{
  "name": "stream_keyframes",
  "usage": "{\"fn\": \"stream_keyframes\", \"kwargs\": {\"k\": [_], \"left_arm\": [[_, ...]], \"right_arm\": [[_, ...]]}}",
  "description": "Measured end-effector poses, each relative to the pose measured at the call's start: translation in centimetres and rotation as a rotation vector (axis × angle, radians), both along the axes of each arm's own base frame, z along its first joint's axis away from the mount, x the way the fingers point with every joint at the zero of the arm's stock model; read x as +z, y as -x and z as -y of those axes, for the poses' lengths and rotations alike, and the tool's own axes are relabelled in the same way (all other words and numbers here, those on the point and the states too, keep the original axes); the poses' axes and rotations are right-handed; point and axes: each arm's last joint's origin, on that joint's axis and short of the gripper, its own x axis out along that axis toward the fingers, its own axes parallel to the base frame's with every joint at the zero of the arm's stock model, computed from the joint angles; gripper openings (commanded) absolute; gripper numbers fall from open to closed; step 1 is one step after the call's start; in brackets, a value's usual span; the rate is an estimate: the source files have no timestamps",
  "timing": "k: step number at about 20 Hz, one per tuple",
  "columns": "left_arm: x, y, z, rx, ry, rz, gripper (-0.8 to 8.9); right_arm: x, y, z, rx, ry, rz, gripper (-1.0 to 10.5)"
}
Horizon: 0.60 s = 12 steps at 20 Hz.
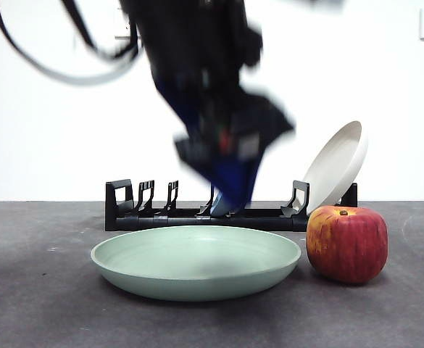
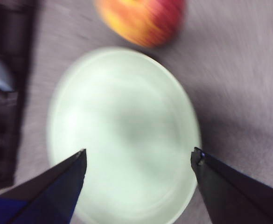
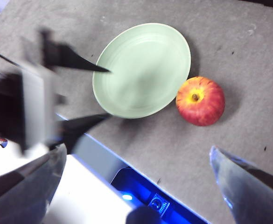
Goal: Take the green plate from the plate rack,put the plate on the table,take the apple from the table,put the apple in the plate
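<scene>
The green plate (image 1: 196, 261) lies flat on the table (image 1: 38, 290), in front of the plate rack (image 1: 161, 216). The red-and-yellow apple (image 1: 346, 243) stands on the table just beside the plate's rim. My left gripper (image 2: 138, 158) hangs open and empty above the plate (image 2: 122, 135), blurred by motion, with the apple (image 2: 141, 18) beyond the rim. The front view shows it as the dark blurred arm (image 1: 226, 167) over the plate's back edge. My right gripper (image 3: 138, 149) is open and empty, high above the table, looking down on the plate (image 3: 143, 70) and apple (image 3: 200, 101).
A beige plate (image 1: 335, 163) leans in the rack's right end. In the left wrist view the rack (image 2: 10, 32) runs dark along one side of the plate. A white-and-blue surface (image 3: 94, 196) fills the right wrist view's near edge.
</scene>
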Motion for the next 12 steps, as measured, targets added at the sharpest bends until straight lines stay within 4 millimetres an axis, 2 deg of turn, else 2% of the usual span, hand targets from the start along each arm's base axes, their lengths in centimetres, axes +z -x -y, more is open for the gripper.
{"fn": "stream_keyframes", "kwargs": {"k": [3, 6, 9, 12], "left_arm": [[3.7, 0.6, -1.3, 0.033, 0.085, -0.058, 3.77], [8.4, 1.7, -3.2, 0.039, 0.261, -0.132, 3.77], [12.5, 2.8, -6.0, 0.021, 0.444, -0.198, 3.77], [14.9, 3.8, -8.9, 0.007, 0.566, -0.215, 3.77]], "right_arm": [[-0.1, -1.6, -0.3, 0.0, -0.005, 0.027, 6.9], [-0.7, -4.0, -0.7, 0.001, 0.002, 0.025, 6.9], [-2.1, -6.4, -1.9, 0.004, 0.077, -0.008, 6.9], [-4.3, -8.7, -3.6, 0.039, 0.187, -0.061, 6.9]]}}
